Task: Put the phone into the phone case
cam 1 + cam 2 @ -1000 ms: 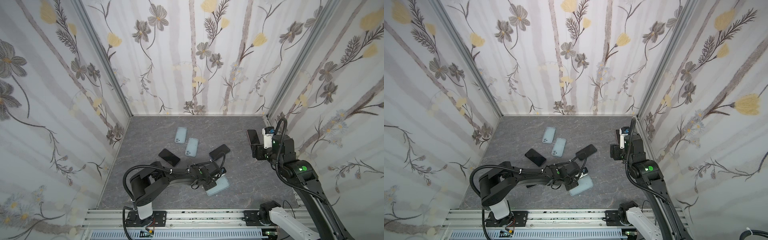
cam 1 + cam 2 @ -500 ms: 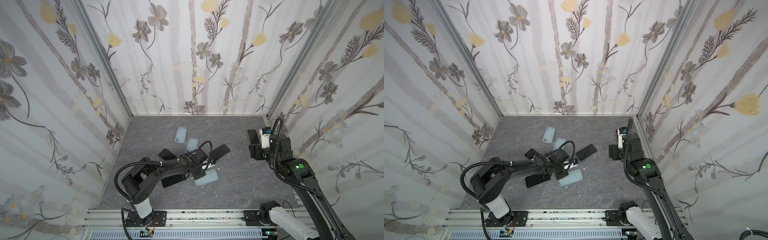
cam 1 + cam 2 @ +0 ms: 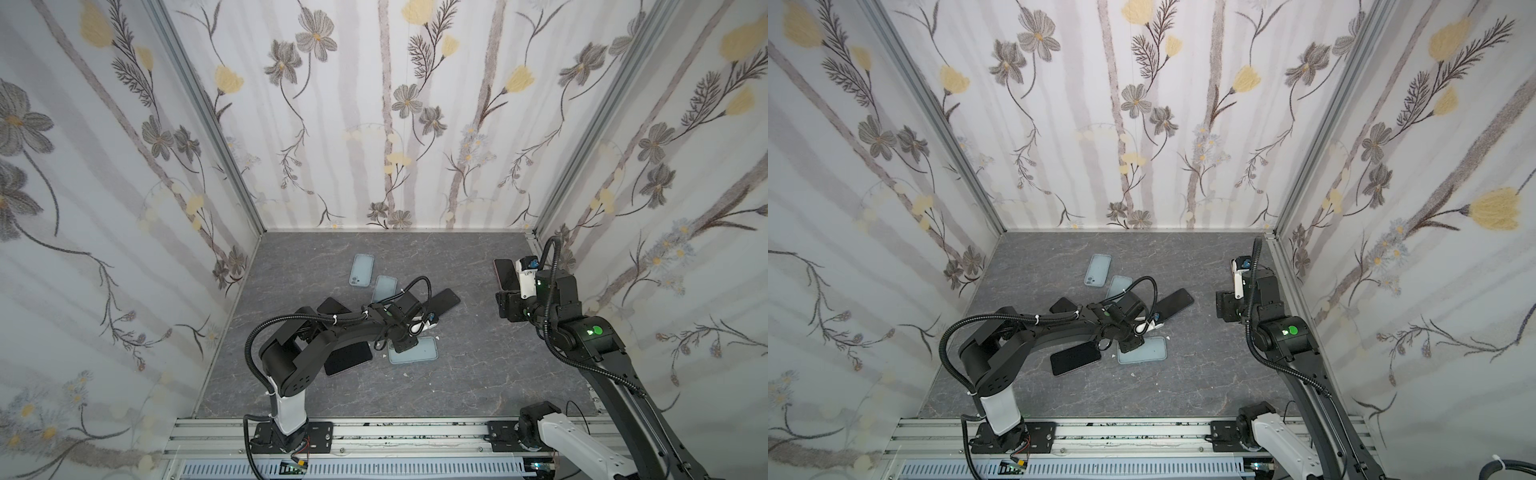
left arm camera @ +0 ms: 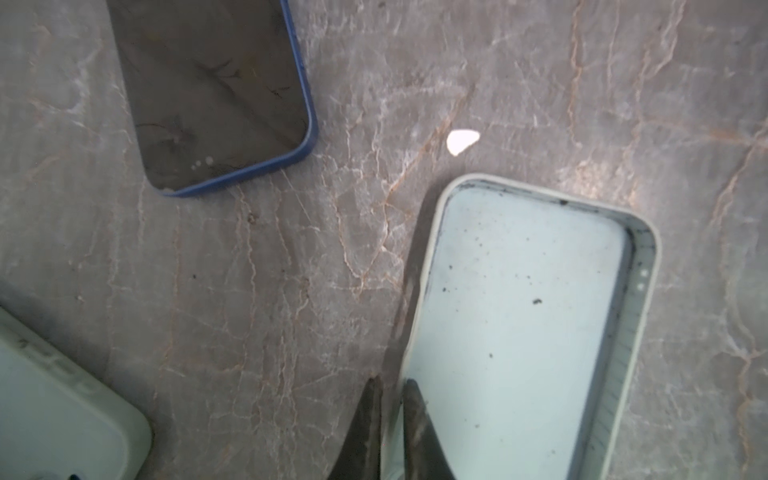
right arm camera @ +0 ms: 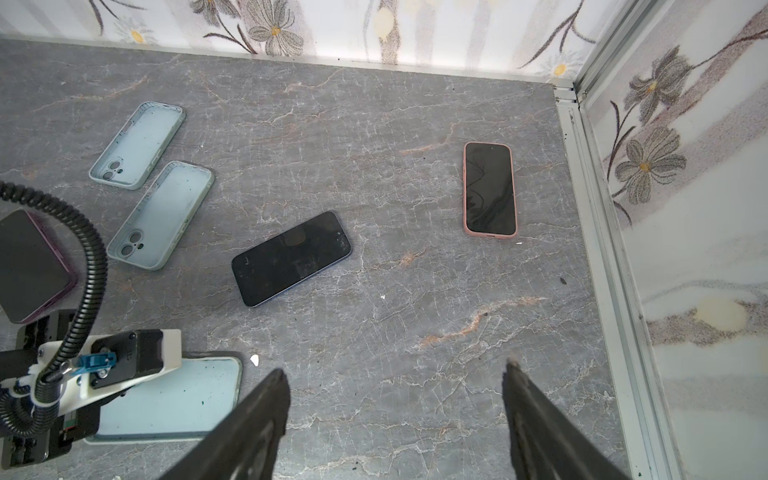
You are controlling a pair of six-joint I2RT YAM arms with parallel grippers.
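Opening the left gripper around the rim of the empty pale-blue phone case [image 4: 519,311], the robot seemed to be staging it, right gripper [image 5: 397,368] gaping empty away from that case, black phone [image 3: 352,359] just beside it needing pickup next.

Case [image 4: 519,332] end off-frame, perhaps in left gripper [image 4: 392,381].

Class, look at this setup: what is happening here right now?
The left gripper is opening around the rim of an empty pale blue case lying on the table. The right gripper hangs open off to the side, holding nothing. The nearby dark phone lies flat, not yet in that case.
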